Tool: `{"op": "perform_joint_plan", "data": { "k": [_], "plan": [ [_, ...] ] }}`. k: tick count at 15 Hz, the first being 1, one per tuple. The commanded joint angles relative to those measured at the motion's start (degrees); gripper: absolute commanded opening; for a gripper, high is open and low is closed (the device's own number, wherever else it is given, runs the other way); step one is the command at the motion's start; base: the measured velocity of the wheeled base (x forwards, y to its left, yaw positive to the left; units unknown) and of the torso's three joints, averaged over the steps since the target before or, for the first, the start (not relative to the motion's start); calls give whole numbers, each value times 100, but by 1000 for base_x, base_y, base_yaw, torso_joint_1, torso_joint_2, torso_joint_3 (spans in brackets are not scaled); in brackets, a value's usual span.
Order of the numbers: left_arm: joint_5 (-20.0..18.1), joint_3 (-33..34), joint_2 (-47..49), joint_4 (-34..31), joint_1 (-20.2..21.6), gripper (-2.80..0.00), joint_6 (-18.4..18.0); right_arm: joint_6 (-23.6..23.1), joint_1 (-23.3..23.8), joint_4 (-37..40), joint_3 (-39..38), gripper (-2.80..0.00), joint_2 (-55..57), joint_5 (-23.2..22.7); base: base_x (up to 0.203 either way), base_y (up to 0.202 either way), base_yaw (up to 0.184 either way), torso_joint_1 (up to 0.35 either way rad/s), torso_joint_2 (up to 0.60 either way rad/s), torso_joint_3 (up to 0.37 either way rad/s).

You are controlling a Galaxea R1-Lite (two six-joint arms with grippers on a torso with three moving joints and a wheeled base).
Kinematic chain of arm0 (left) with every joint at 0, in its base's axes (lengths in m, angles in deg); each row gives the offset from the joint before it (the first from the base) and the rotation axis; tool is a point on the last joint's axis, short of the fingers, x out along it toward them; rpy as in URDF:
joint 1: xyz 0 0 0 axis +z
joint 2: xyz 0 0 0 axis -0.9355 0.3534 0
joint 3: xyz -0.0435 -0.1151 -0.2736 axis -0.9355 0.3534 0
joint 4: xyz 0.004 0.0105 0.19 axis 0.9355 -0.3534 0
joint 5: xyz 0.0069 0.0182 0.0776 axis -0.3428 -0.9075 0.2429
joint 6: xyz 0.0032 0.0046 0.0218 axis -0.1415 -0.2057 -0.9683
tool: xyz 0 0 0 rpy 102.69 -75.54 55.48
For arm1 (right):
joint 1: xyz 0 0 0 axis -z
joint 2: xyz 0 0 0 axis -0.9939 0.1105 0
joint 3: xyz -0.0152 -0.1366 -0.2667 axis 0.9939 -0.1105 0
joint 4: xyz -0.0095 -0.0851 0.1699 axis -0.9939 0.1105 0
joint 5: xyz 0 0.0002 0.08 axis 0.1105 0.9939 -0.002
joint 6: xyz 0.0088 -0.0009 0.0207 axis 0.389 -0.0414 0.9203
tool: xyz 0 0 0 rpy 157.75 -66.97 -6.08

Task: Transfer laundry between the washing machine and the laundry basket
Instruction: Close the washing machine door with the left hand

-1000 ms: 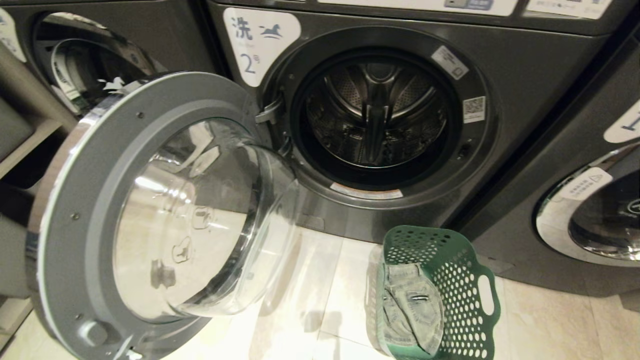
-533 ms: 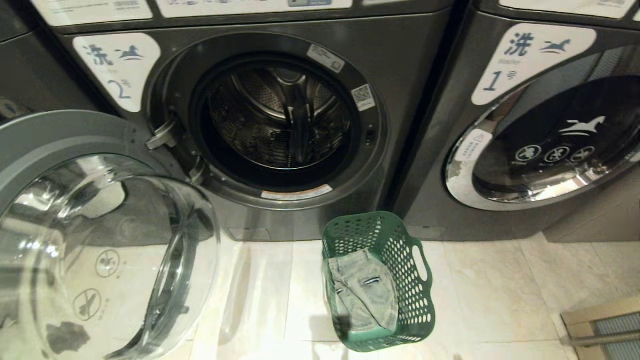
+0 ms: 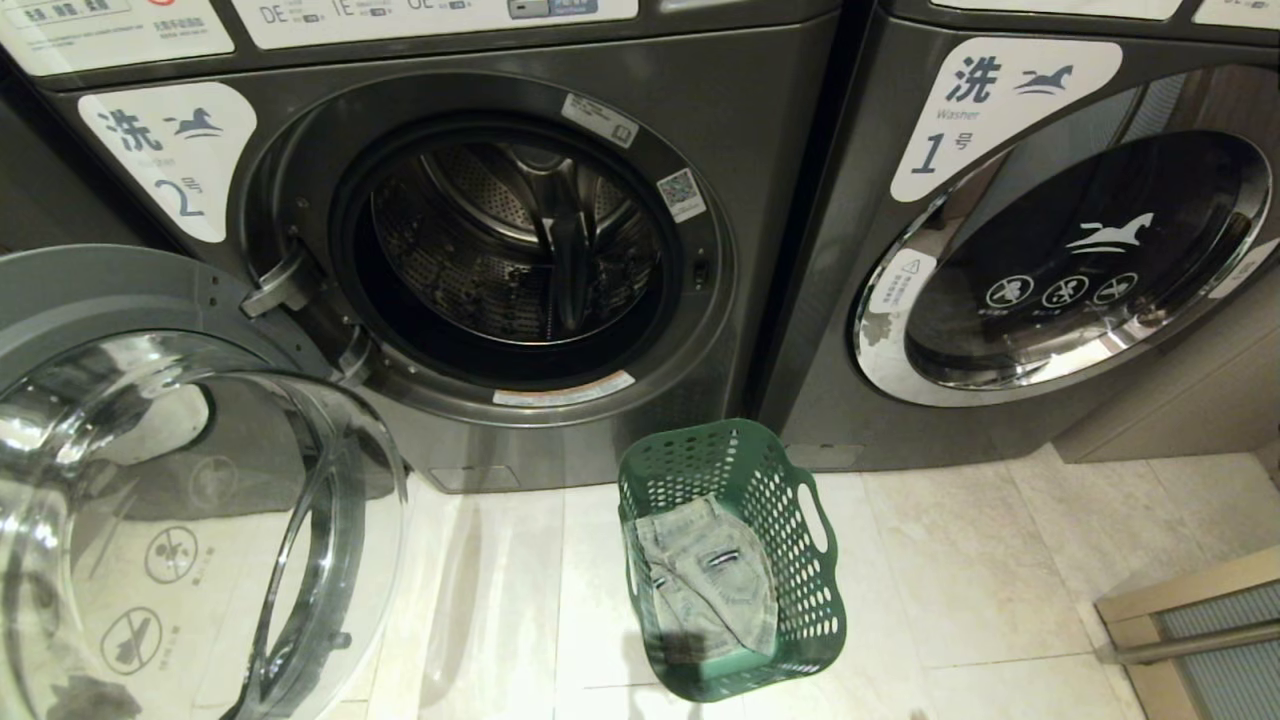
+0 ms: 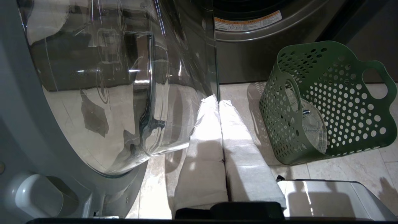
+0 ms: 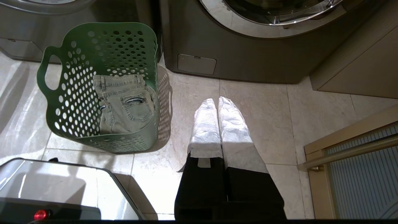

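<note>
Only wrist-visible: left gripper (image 4: pixel 218 101) jaws together.

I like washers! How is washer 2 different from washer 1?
Washer 2 has its round door swung wide open, showing an empty metal drum; washer 1 has its door shut. Washer 2 stands left, washer 1 right. Both are dark grey with white horse tags.

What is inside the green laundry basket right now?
One pale grey-green denim garment lies folded on the floor of the laundry basket, pocket side up. It covers most of the floor, so anything beneath it cannot be seen.
</note>
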Motion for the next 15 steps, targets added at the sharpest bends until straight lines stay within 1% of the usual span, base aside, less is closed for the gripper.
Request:
{"op": "perform_joint_plan", "data": {
  "k": [1,8,10,15],
  "plan": [
    [1,9,7,2,-2,-280,2,-12,0,-1,0,-280,9,-4,0,0,0,0,0,0],
    [1,9,7,-3,-2,-280,2,-52,2,-1,-2,-280,9,-18,0,-8,1,0,0,0],
    [1,9,7,2,-2,-280,-7,-56,9,-1,-9,-280,9,-13,-1,-153,9,4,3,3],
    [1,9,7,2,-2,-280,2,-56,0,-1,-8,-280,9,-13,0,-195,2,0,2,4]
  ]
}}
